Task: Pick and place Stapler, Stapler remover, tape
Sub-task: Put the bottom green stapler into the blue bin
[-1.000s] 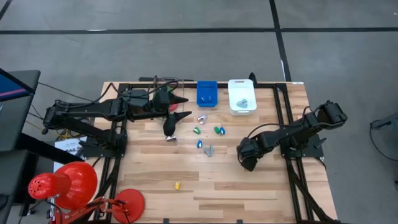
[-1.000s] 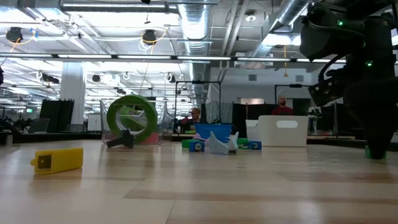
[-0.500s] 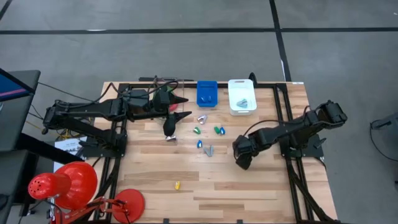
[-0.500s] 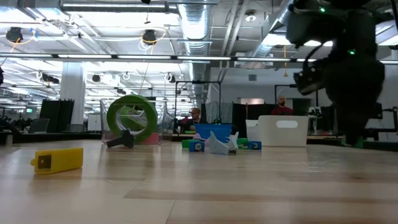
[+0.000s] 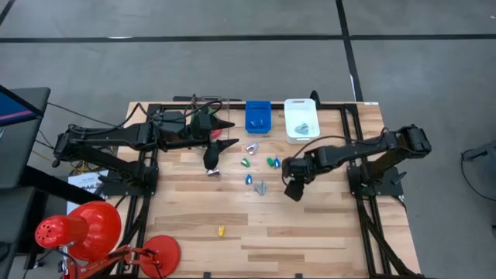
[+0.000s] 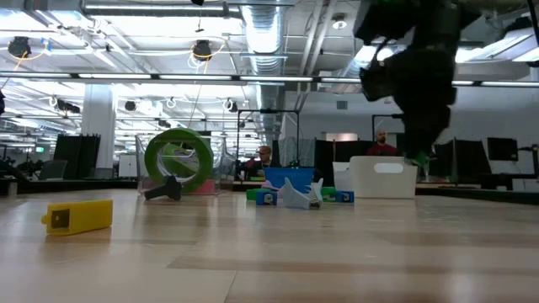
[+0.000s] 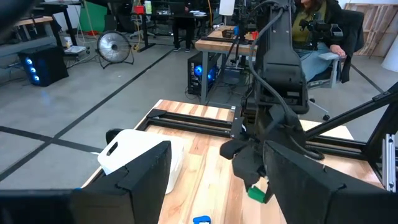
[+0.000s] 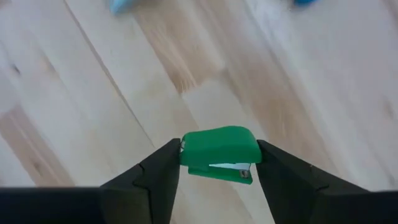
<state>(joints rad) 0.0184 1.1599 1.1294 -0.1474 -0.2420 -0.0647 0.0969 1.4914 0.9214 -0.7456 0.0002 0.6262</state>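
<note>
My right gripper hangs over the table's middle right, shut on a small green stapler. That stapler also shows in the low view and the left wrist view. Several small blue, green and silver items lie on the table left of it. A green tape roll stands on its edge at the far left. My left gripper is raised over the far left part, open, with nothing between its fingers. My right gripper pinches the green stapler between its two fingers, one finger on each of its two ends. The fingers point steeply down from above. The stapler sits level between the fingertips, lifted clear of the table.
A blue bin and a white bin stand at the far edge. A yellow piece lies toward the near edge. Red lamp-like things sit off the near left corner. A black frame runs along the table's sides.
My right gripper has risen and swung toward the table's left, carrying the green stapler from just above the tabletop up clear of it. Its wrist has also turned a little. The left arm has kept still.
</note>
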